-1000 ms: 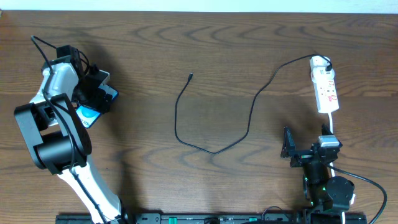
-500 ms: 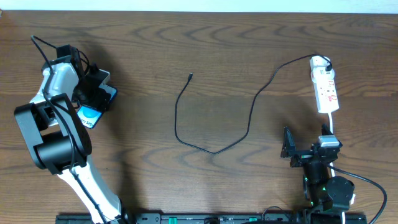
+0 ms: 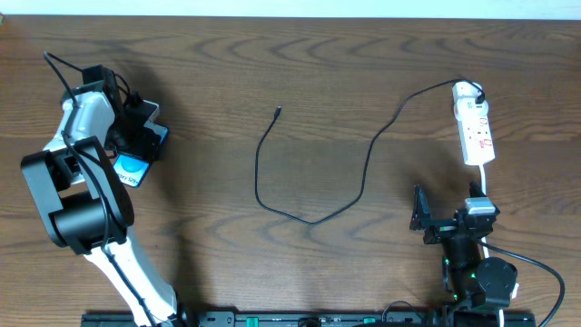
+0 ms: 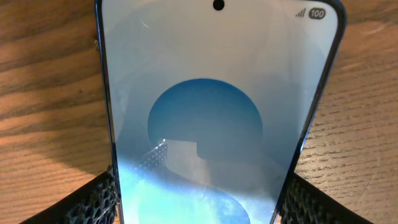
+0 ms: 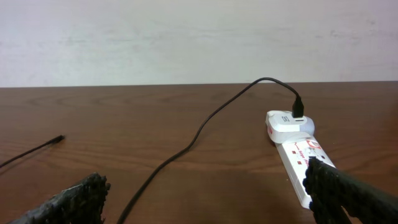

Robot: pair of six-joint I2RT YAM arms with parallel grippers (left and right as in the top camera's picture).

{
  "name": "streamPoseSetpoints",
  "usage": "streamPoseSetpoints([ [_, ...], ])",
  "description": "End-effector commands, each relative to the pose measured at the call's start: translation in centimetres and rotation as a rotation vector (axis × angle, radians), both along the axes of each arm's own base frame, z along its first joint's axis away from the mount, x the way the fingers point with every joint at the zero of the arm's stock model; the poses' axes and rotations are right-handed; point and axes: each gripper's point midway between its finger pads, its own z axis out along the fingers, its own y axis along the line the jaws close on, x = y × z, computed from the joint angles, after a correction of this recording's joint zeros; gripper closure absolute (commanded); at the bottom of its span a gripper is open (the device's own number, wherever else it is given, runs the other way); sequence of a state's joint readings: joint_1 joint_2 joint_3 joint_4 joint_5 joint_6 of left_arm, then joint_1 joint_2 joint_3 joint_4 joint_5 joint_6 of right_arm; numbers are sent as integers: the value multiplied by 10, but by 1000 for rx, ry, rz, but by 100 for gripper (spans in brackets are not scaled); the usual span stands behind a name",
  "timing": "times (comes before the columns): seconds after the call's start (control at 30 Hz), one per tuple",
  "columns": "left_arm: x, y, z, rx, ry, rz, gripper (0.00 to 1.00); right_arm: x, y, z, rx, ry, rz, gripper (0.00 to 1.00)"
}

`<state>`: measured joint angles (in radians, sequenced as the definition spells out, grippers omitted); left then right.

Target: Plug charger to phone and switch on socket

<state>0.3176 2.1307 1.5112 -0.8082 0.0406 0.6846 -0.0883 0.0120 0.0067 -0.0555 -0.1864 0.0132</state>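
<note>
Securing the phone [image 4: 205, 93] at far left, bracketing its long edges with the left gripper [image 4: 199, 202] pads [image 4: 93, 202], firm pinch uncertain; holding the right gripper [image 5: 208, 198] spread wide near the socket [image 5: 295, 146]. Next needing the charger [image 3: 313, 218] connector [image 3: 278, 112], lying well apart, brought to the phone's port.

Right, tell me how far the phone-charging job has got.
Looks done: the charger is plugged into the socket at its far end. In hand: the left gripper straddles the phone, grip unclear. Left: the charger's free connector lies far from the phone, and nothing is at the socket's switches; the open right gripper sits short of it.
</note>
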Motion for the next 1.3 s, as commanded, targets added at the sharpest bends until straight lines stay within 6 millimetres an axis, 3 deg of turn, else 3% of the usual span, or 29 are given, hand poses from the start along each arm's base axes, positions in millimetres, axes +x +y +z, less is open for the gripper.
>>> streamPoseSetpoints([
  [0.0, -16, 0, -24, 3, 67, 72, 36, 0, 2, 0, -14, -2, 10, 1],
  [0.73, -5, 3, -24, -3, 3, 565, 40, 0, 2, 0, -14, -2, 10, 1],
  [1.03, -4, 3, -22, -5, 1, 593, 41, 0, 2, 0, -14, -2, 10, 1],
  [1.27, 8, -11, -1, -5, -40, 552, 43, 0, 2, 0, -15, -2, 10, 1],
])
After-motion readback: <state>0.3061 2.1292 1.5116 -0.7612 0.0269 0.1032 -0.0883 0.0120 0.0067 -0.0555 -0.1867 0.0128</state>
